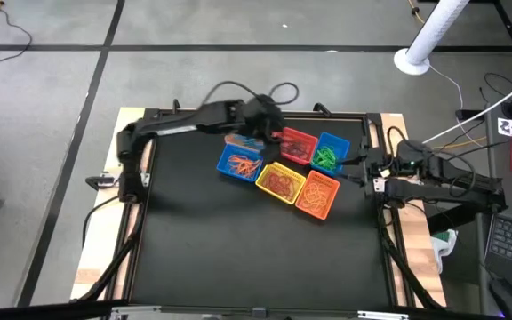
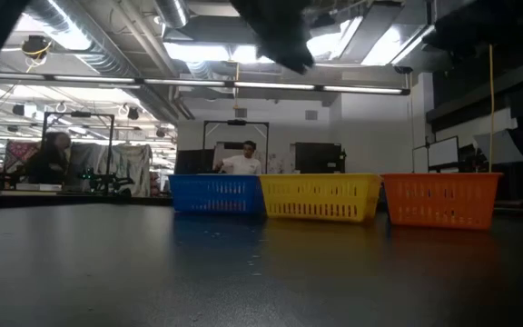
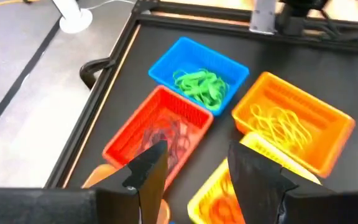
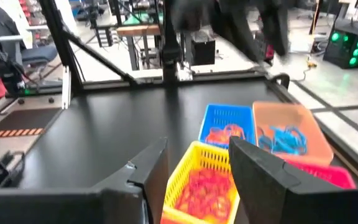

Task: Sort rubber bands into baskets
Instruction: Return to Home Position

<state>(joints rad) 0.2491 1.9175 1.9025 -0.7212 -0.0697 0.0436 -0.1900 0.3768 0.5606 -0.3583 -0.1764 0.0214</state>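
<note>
Left gripper (image 3: 197, 152): over the far side of the basket cluster at mid-tabletop (image 1: 238, 258), fingers part open, holding nothing. Right gripper (image 4: 199, 146): at the right edge, part open, empty. Green rubber bands (image 3: 201, 86) lie in the right blue basket (image 3: 216, 57), yellow rubber bands (image 3: 284, 121) in the orange basket (image 3: 309, 102), blue rubber bands (image 4: 286, 138) in the tan-orange basket (image 4: 278, 115).

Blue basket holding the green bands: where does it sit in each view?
High view: blue basket, right end of the back row.
Low view: not visible, hidden behind the front row.
Left wrist view: upper middle, next to the red basket.
Right wrist view: not in it.
Shared landmark: the yellow basket, seen in all four.
</note>
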